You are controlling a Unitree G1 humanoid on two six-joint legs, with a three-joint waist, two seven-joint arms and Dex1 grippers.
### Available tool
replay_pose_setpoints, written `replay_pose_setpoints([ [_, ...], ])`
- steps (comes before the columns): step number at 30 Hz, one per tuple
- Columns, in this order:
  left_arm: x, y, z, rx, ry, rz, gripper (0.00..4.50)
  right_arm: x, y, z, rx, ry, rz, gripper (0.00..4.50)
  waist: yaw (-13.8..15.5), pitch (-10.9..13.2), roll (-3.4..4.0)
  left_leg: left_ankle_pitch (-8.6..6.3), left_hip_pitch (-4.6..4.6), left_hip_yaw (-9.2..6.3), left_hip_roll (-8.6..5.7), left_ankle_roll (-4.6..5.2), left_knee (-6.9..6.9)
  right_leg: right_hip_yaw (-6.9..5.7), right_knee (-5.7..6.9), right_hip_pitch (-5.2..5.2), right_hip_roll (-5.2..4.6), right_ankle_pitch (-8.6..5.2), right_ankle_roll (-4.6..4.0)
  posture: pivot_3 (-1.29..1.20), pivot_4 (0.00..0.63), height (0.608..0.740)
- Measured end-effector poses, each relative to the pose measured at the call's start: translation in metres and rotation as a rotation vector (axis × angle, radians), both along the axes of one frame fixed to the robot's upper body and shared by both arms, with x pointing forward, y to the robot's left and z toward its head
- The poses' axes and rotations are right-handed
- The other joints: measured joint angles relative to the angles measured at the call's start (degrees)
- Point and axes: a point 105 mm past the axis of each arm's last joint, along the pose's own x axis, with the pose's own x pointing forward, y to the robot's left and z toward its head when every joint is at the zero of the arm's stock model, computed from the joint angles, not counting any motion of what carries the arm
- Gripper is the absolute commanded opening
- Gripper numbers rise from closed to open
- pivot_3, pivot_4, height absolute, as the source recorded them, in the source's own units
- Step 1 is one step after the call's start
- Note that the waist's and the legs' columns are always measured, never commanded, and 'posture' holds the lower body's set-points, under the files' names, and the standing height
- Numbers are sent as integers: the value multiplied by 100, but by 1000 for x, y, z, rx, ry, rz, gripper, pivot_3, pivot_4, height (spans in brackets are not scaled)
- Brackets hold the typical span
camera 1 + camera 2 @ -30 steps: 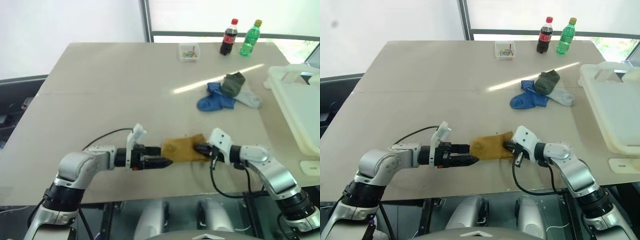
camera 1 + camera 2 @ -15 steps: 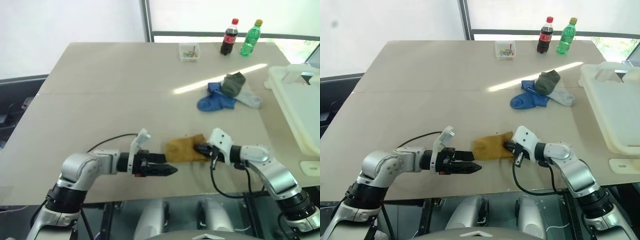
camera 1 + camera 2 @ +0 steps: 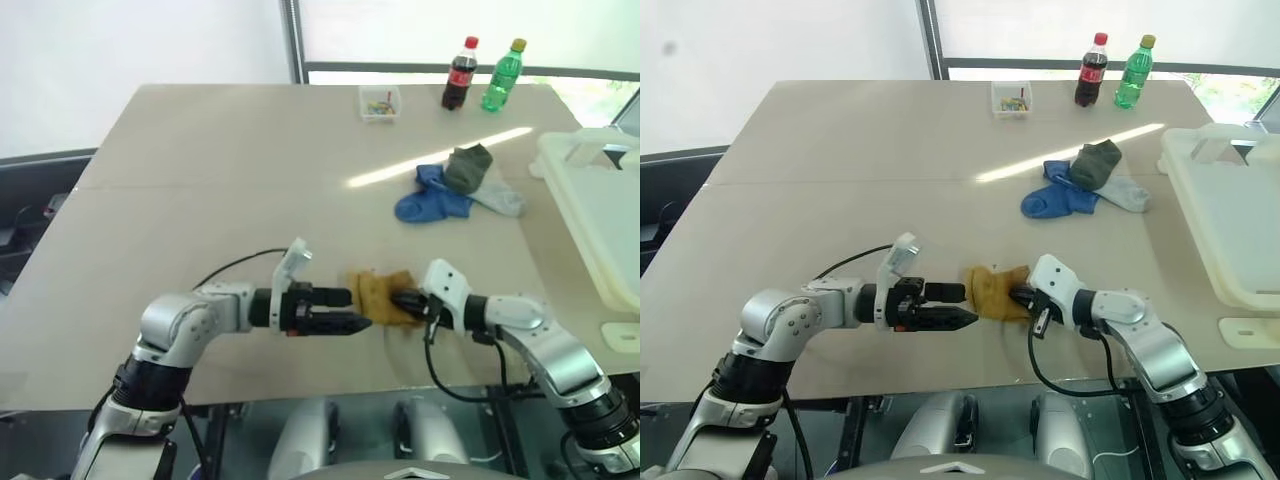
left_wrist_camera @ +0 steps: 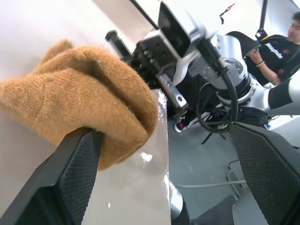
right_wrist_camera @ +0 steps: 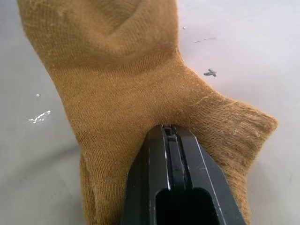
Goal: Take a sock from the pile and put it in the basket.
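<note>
The right hand (image 3: 398,298) pinches a mustard sock (image 3: 378,296) bunched on the tabletop (image 3: 220,180). The left hand (image 3: 358,310), fingers spread wide, meets its other end. The pile (image 3: 455,184) and basket (image 3: 600,210) lie well beyond.

Daylight came in bright from the windows behind the table (image 3: 200,180), leaving a glare streak across its top. Windows were blown out white. Left wrist view was soft up close.
</note>
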Motion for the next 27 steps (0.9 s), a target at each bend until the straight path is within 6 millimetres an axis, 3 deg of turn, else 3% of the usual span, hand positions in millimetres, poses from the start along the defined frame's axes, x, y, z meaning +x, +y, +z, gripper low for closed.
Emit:
replay_pose_setpoints([
  [17,2,-32,1,-66,-7,-98,4500,-2,-7,2,-6,14,-29,42,0,1,-2,0,-2,-1,-3,2,0,2,0,0,4,0,1,0,150,732],
  [27,11,-57,-8,-114,30,-50,4500,-3,-11,3,-4,21,-55,42,0,3,-4,0,-2,-2,-5,3,1,2,0,1,4,0,2,0,150,732],
])
